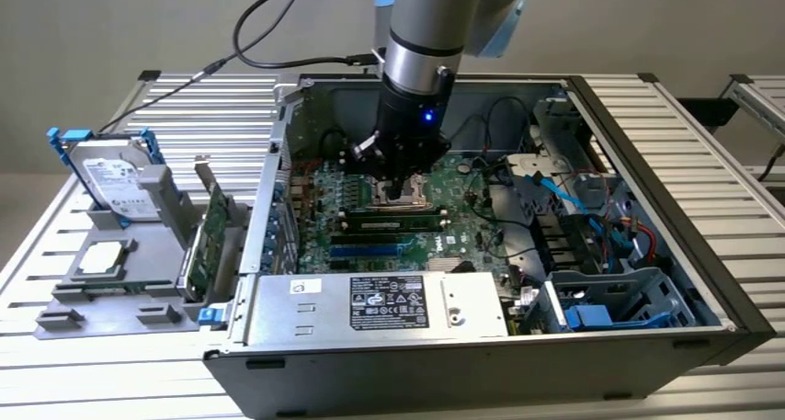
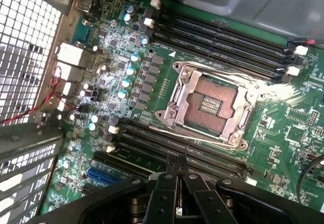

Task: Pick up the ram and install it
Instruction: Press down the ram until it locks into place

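- Your pincer (image 2: 177, 160) is clenched: in the wrist view both fingertips (image 2: 171, 164) meet with nothing between them. Its base is cut off by the frame edge.
- In the exterior view the power supply (image 1: 381, 305), with its white label, lies nearest you at lower centre. It hides the near edge of the motherboard (image 1: 460, 227).
- To its right, at lower right of the frame, you see a blue-edged drive cage (image 1: 613, 300). The cables behind it are too tangled to count.
- The ram (image 1: 395, 223) lies flat along a memory slot at frame centre, just in front of the pincer (image 1: 395, 183) and apart from it. You cannot tell whether its latches are shut.
- In the wrist view the ram (image 2: 135, 157) shows as a green strip, partly hidden by the fingers.
- One CPU socket (image 2: 210, 102) sits open, with two banks of memory slots, one on either side.
- In the exterior view the arm (image 1: 424, 43) covers most of the socket and is cut off at the top centre.
- At the left of the frame, outside the case (image 1: 687, 199), a grey tray (image 1: 73, 314) holds one hard drive (image 1: 117, 176) with blue rails and one expansion card (image 1: 211, 232), both upright.
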You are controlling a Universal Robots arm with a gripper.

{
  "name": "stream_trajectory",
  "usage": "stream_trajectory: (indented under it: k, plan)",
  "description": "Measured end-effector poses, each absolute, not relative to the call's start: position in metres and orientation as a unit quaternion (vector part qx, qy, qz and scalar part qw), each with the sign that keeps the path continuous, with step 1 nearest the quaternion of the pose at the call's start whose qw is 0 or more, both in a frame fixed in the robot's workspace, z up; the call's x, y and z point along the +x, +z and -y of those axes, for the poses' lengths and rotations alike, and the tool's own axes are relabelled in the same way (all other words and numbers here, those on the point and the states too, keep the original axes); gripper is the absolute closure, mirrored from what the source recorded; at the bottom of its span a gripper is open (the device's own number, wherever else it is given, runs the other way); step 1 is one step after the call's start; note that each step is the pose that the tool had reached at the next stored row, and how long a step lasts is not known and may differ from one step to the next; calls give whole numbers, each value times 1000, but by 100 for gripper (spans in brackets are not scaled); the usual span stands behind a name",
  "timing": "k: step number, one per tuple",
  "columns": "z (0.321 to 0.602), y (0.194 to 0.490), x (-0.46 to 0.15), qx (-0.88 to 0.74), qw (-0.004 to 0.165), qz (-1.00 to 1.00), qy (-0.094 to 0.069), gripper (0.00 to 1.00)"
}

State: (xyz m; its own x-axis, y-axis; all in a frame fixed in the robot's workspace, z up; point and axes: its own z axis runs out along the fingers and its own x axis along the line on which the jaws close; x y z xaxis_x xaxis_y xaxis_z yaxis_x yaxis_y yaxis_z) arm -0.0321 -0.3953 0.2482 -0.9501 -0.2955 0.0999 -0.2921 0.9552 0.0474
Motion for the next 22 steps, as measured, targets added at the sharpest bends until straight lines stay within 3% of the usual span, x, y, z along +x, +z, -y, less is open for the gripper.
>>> stream_trajectory:
  k: [18,22]
  plan:
    - [395,247,-32,31,48,998,-19,89]
    - [395,247,-33,30,33,999,-11,89]
